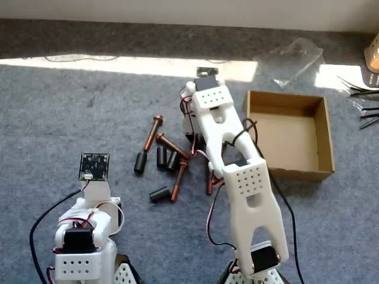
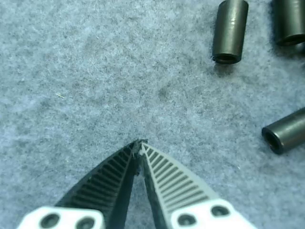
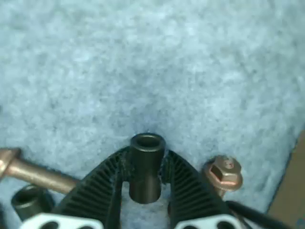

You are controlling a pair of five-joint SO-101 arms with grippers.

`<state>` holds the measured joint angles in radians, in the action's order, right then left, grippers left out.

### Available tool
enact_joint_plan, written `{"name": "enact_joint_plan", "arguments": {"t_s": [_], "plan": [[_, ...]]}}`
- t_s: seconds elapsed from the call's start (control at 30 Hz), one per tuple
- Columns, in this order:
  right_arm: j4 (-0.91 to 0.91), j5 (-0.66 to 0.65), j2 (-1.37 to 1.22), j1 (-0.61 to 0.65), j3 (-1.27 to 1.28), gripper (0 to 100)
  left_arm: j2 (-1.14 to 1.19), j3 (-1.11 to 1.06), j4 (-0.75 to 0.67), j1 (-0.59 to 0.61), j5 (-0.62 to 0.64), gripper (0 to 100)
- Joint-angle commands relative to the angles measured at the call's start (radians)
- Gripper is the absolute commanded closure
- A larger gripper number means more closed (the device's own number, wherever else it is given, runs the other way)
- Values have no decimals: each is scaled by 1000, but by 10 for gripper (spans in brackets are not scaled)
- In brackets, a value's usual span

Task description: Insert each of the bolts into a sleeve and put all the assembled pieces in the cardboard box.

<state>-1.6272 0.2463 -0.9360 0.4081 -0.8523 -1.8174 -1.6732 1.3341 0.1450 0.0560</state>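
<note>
R gripper [image 3: 146,155] clamps sleeve [image 3: 145,169], bolt [image 3: 223,172] beside; L gripper [image 2: 140,143] closed empty, sleeves [image 2: 230,31] near.

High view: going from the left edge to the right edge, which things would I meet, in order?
left arm → pile of bolts and sleeves → right arm → cardboard box
</note>
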Motion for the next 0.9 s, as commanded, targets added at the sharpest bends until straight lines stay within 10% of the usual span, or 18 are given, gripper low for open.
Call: {"name": "enact_joint_plan", "arguments": {"t_s": [0.0,0.87], "plan": [[-16,-244,7,-24,-30,991,-5,-22,9,13,-6,993],[-10,-351,1,-22,-28,978,-5,-22,9,13,-6,993]]}}
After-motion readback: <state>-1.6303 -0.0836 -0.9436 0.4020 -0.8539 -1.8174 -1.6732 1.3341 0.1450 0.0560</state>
